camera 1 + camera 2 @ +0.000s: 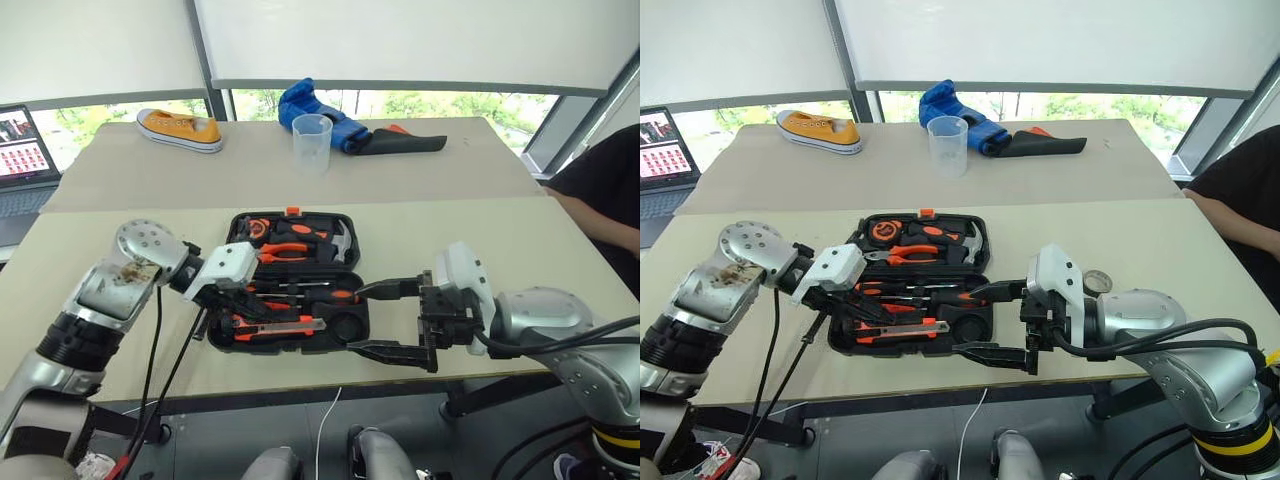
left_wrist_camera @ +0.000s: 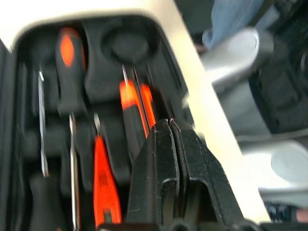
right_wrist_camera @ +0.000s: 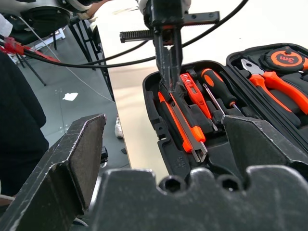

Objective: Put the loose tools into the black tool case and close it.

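— So, starting on the left: what is the left gripper (image 1: pixel 232 305) doing?

— It is hovering over the near left part of the black tool case (image 1: pixel 352 322), fingers pressed together on nothing. In the left wrist view the two black fingers (image 2: pixel 166 163) are meeting above the moulded recesses.

— And the case itself?

— It is lying open in the middle of the near table (image 1: pixel 480 225), lid half away from the robot. The lid is carrying orange-handled pliers (image 1: pixel 290 253), a round tape measure (image 1: pixel 252 229) and a hammer (image 1: pixel 342 243). The near half is holding the screwdrivers (image 1: pixel 318 296) with orange-and-black handles, and the utility knife (image 1: pixel 275 326) is sitting along its front edge. A slim orange tester (image 3: pixel 191 87) is lying between them, as the right wrist view shows.

— What about the right side?

— The right gripper (image 1: pixel 385 318) is waiting just beside the case's right end, fingers spread wide apart and holding nothing, pointing toward the case.

— Anything farther back?

— On the far table a laptop (image 1: pixel 24 160), a yellow shoe (image 1: pixel 180 129), a clear cup (image 1: pixel 312 140) and a blue glove (image 1: pixel 310 105) are sitting, left to right. A person's dark sleeve (image 1: pixel 600 190) is showing at the right edge.
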Controlling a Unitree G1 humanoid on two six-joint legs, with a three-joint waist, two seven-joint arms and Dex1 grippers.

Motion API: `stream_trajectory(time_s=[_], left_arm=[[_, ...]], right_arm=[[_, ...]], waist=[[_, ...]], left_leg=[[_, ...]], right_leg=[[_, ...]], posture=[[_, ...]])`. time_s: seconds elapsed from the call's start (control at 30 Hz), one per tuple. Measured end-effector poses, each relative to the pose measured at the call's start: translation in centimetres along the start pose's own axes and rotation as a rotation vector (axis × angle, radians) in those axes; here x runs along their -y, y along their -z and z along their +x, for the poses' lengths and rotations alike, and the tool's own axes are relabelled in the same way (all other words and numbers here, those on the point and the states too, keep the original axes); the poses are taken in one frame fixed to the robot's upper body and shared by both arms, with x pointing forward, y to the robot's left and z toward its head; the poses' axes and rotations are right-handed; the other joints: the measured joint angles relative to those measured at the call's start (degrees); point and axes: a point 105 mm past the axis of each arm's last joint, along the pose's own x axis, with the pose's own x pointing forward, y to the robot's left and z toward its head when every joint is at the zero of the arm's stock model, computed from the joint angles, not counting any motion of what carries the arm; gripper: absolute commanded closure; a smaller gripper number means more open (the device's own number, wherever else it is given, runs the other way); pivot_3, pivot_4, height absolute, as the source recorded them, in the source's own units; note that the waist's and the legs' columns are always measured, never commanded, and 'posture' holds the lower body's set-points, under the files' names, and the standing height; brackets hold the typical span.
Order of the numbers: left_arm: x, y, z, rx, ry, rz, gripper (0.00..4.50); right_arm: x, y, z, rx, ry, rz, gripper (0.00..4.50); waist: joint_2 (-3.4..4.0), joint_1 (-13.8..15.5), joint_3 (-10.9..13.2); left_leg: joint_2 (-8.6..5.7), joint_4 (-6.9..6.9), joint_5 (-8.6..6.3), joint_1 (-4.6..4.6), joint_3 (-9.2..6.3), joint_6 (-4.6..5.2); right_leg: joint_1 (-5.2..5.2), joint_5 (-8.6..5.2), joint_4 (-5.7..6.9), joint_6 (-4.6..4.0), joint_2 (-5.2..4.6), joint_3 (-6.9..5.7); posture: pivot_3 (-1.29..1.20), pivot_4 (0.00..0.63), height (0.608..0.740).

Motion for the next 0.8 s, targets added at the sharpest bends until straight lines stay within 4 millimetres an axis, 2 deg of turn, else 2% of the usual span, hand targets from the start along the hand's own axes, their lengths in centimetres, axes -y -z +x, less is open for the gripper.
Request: stream_trajectory(time_s=[0.17,0.3,0.63,0.8], left_arm=[[-1.2,2.6,0.8,-0.084,-0.056,0.012,4.40],[-1.1,4.4,1.6,-0.119,-0.054,0.019,4.40],[-0.7,4.5,1.7,-0.139,-0.054,0.103,4.40],[-1.1,4.2,1.9,-0.114,-0.053,0.064,4.40]], right_arm=[[0.0,0.1,0.0,-0.001,0.004,0.003,0.00],[-0.1,0.2,0.0,-0.003,0.007,0.006,0.00],[-0.1,0.5,0.0,-0.005,0.026,0.017,0.00],[0.0,0.5,0.0,-0.005,0.036,0.016,0.00]], waist=[[0.00,0.1,0.0],[0.00,0.1,0.0],[0.02,0.1,0.0],[0.01,0.4,0.0]], left_leg=[[0.00,0.05,0.00,0.03,0.00,-0.02],[0.00,0.10,-0.01,-0.02,-0.01,-0.01],[0.00,0.09,-0.04,0.01,-0.01,-0.01],[0.00,0.17,-0.05,-0.03,-0.02,0.01]], right_leg=[[0.02,0.00,0.01,0.00,-0.01,0.06],[0.02,0.00,0.00,0.00,-0.01,0.06],[0.03,0.00,-0.02,0.00,-0.02,0.05],[0.07,0.01,-0.01,0.02,-0.02,0.02]], posture=[[0.00,0.150,0.731],[0.00,0.150,0.731],[0.00,0.150,0.731],[0.00,0.150,0.731]])
